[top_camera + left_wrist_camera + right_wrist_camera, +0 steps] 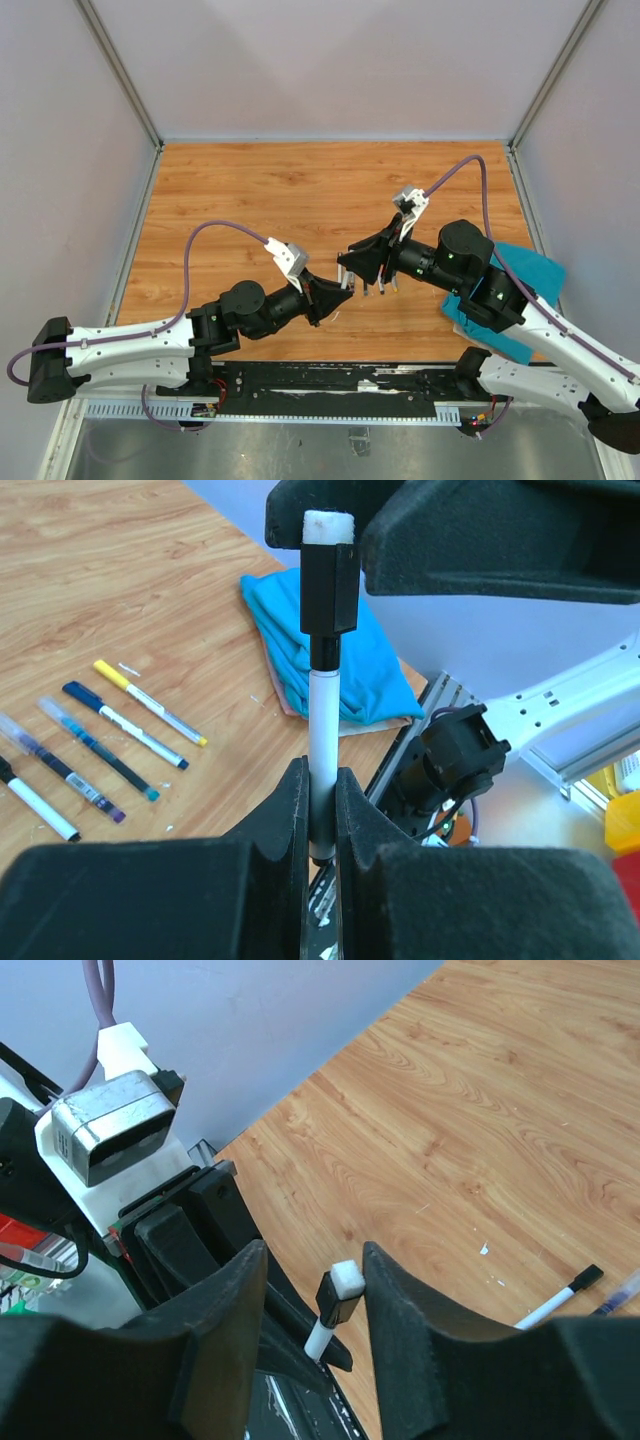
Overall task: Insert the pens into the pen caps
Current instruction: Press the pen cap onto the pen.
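My left gripper (321, 780) is shut on a white pen (323, 720) and holds it pointing up at the right gripper. A black pen cap (330, 585) with a white end sits on the pen's tip. My right gripper (315, 1257) is open with its jaws either side of that pen cap (340, 1295). The cap's white end is at the inner face of the right-hand finger, with a clear gap to the other finger. The two grippers meet above the table's near middle, left gripper (340, 292) below right gripper (352, 262). Several more pens (125, 725) lie side by side on the wood.
A teal cloth (520, 275) lies crumpled at the table's right edge, under the right arm. Another capped pen (560, 1295) lies on the wood beyond the right gripper's finger. Small white scraps dot the wood. Grey walls enclose the table.
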Robot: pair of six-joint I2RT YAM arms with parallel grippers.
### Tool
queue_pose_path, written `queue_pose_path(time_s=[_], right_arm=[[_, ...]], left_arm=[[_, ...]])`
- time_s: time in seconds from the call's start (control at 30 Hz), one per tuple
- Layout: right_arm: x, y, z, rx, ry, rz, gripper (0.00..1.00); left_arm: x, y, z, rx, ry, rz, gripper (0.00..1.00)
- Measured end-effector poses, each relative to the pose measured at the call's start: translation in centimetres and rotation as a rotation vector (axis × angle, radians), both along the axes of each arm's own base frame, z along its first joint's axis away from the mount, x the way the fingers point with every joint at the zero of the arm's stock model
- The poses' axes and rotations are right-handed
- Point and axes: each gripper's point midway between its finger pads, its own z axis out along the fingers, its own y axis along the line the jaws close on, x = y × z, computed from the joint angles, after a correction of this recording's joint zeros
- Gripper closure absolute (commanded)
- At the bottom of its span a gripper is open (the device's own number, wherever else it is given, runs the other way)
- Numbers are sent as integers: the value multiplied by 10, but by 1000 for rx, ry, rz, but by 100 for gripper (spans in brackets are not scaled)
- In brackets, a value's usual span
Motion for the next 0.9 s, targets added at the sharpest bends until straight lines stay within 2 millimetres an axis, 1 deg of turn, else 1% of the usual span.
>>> queue_pose_path(time_s=[0.2, 0.47, 0.53, 0.67, 0.77, 0.83, 0.9], right_arm=[[0, 1, 1, 15, 14, -2, 65], [1, 2, -4, 11, 23, -2, 73], [0, 3, -7, 8, 29, -1, 76], [0, 5, -14, 12, 47, 4, 88], [-1, 7, -14, 33, 58, 9, 96], [-1, 8, -13, 47, 61, 12, 99], [-1, 9, -13, 65, 63, 15, 99]], left_arm=[[-2, -1, 2, -2, -10, -15, 99], [-4, -2, 2, 0, -15, -25, 100], [-4, -2, 2, -1, -15, -28, 100], [-4, -1, 3, -4, -18, -28, 99], [-4, 0, 2, 1, -17, -27, 100], [-4, 1, 3, 0, -17, -26, 100], [-4, 1, 4, -1, -19, -23, 100]])
